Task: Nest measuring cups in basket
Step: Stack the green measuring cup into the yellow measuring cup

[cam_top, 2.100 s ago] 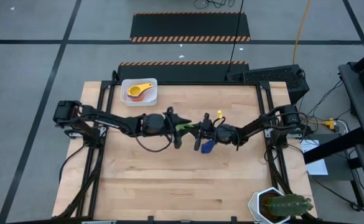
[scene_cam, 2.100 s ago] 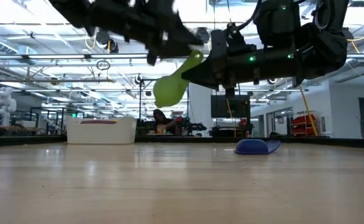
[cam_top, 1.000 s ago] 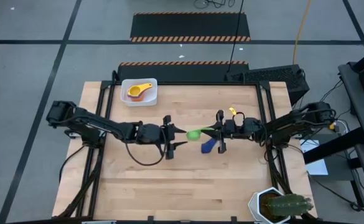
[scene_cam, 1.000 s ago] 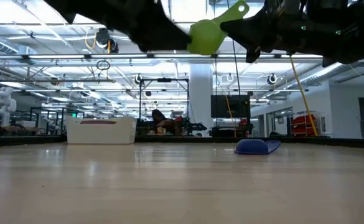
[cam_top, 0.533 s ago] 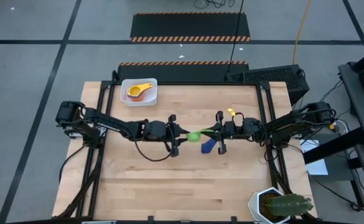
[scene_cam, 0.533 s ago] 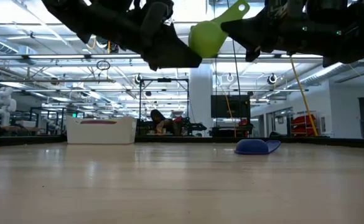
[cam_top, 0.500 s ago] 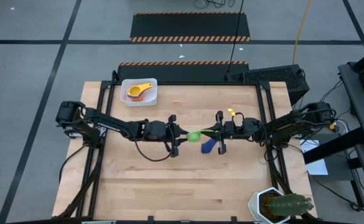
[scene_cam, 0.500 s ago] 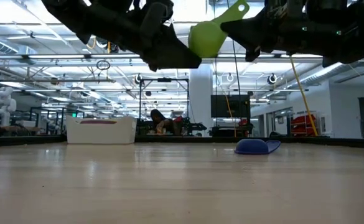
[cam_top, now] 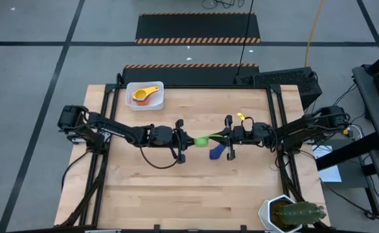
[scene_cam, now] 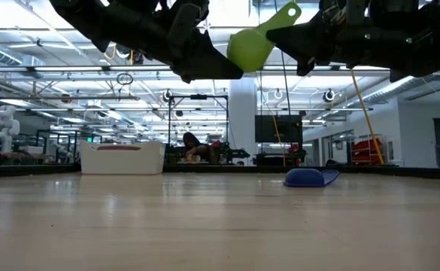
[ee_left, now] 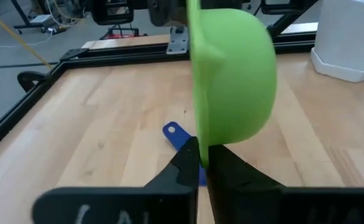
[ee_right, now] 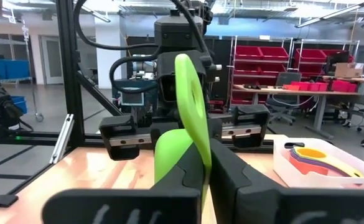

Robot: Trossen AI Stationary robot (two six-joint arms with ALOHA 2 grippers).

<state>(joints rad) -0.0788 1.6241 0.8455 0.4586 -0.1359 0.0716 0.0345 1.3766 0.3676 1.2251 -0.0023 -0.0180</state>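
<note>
I've got the left gripper (ee_left: 201, 163) clamped on the rim of the green cup (cam_top: 202, 140) & the right gripper (ee_right: 208, 163) pinching its handle, both mid-air over table centre, blue cup (cam_top: 216, 152) lying on the wood just beside, basket (cam_top: 130, 88) w/ yellow & orange cups at far-left corner.

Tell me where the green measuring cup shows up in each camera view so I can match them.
High view: green measuring cup at table centre, between both grippers.
Low view: up top, centre, well above the table.
Left wrist view: fills the middle, bowl rim pinched by the left gripper.
Right wrist view: centre, handle in the right gripper.
Shared landmark: the blue cup lying beneath.
</note>
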